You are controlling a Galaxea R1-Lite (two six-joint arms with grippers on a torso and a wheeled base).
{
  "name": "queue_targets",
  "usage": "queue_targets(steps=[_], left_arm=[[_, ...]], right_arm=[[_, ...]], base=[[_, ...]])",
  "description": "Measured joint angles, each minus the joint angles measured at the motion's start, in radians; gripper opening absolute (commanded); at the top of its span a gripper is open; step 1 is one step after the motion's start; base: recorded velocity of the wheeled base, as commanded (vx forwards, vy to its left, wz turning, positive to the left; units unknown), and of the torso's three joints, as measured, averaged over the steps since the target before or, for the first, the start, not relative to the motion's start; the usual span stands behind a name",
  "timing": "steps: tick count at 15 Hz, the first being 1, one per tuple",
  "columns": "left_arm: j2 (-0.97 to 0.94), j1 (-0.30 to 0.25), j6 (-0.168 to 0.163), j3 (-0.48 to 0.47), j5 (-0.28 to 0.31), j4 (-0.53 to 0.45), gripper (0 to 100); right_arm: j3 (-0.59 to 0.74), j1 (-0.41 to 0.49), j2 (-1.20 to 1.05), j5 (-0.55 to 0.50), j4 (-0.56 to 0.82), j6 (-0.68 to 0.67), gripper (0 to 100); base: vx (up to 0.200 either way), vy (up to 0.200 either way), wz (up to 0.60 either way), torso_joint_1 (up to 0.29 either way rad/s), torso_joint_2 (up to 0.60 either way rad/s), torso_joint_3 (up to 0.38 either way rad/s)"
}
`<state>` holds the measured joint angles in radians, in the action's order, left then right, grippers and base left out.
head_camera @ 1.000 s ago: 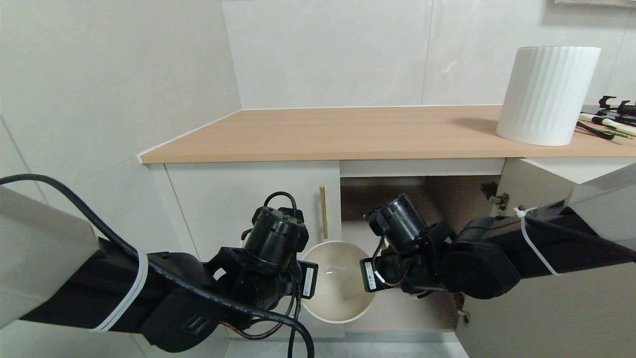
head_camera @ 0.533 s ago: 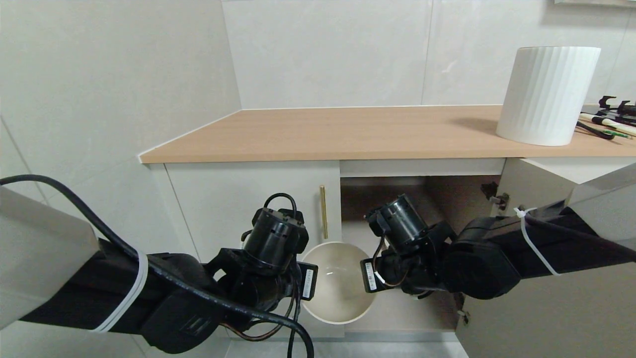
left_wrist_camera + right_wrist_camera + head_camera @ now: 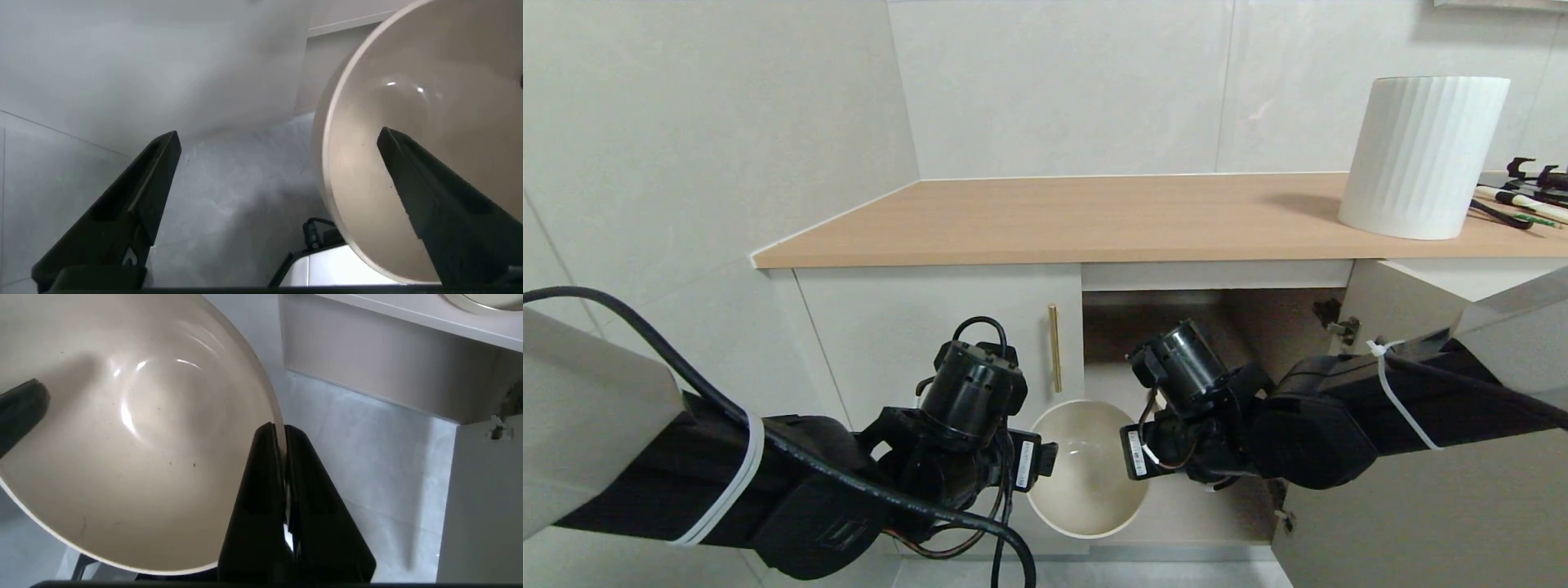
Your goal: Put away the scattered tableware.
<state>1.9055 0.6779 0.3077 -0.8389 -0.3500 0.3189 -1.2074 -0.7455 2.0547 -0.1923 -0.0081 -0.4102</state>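
The tabletop runs from the corner of the tiled walls to the right, capping a pale cabinet. The cabinet's left door is shut. Its right door stands swung open, baring a dark compartment under the tabletop's front edge.

Near the tabletop's right edge a white ribbed cylinder stands upright.

The cream bowl hangs low in front of the cabinet, at the seam between the shut door and the open compartment. It is off any surface, tilted so its hollow faces up and outward.

The right pincer is clamped on the bowl's right rim, its fingers pressed together with the thin wall between them.

The left pincer sits just beside the bowl's left rim with its fingers spread wide. From the left wrist, one finger lies across the bowl's inside and the other is well clear of it, gripping nothing.

A slim brass handle runs upright on the shut door, just above the bowl.

A few small tools lie at the tabletop's far right, beyond the cylinder.
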Motion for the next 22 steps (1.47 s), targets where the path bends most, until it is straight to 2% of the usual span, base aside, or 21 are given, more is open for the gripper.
queue_targets(steps=[4,7,13,22], left_arm=[[-0.002,0.0,0.0,0.0,0.001,0.001,100],[-0.003,-0.002,0.002,0.0,0.002,0.001,100],[-0.004,0.0,0.002,0.0,0.003,0.001,100],[-0.004,-0.003,0.002,0.0,0.002,0.001,100]], right_arm=[[-0.006,0.064,0.036,0.001,-0.023,-0.043,0],[-0.044,0.179,0.099,-0.004,-0.139,-0.141,0],[-0.157,0.329,0.225,-0.059,-0.155,-0.157,0],[-0.279,0.433,0.354,-0.06,-0.155,-0.171,0]], base=[[0.0,0.0,0.0,0.0,0.0,0.0],[0.0,0.0,0.0,0.0,0.0,0.0],[0.0,0.0,0.0,0.0,0.0,0.0],[0.0,0.0,0.0,0.0,0.0,0.0]])
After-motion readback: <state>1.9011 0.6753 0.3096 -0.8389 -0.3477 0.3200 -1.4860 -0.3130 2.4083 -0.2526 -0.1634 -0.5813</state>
